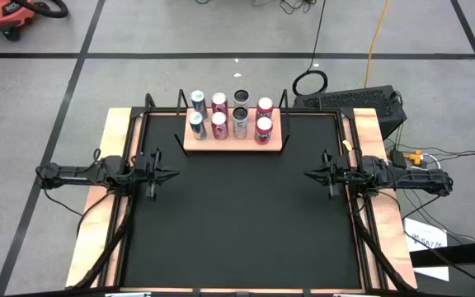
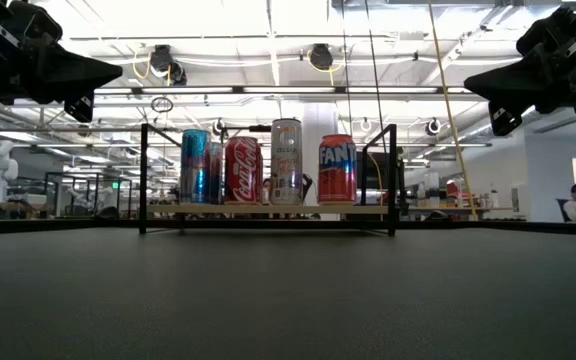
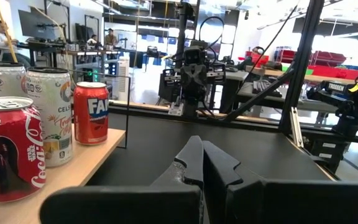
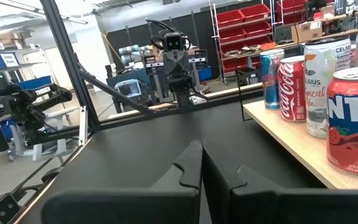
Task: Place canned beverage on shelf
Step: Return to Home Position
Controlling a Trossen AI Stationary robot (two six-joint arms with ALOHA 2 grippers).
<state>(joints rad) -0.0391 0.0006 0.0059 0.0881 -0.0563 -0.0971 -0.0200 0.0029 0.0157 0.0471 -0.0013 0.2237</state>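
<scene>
Looking straight down, a black tabletop (image 1: 237, 239) with pale wooden side strips fills the centre of the frame. At its upper middle edge sits the light-wood shelf (image 1: 236, 147), carrying eight canned beverages (image 1: 219, 125) upright in two rows of four. The left gripper (image 1: 170, 174) rests at middle left and the right gripper (image 1: 310, 174) at middle right, both with jaws pressed together, holding nothing. Grey floor (image 1: 56, 91) with dark lines surrounds the table; an orange shop vacuum (image 1: 11, 12) sits upper left.

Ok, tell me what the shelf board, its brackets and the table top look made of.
Shelf board: pale wood, matte, faint grain. Brackets: thin black rod, probably painted metal. Table top: black, matte, finely textured sheet; material unclear.
</scene>
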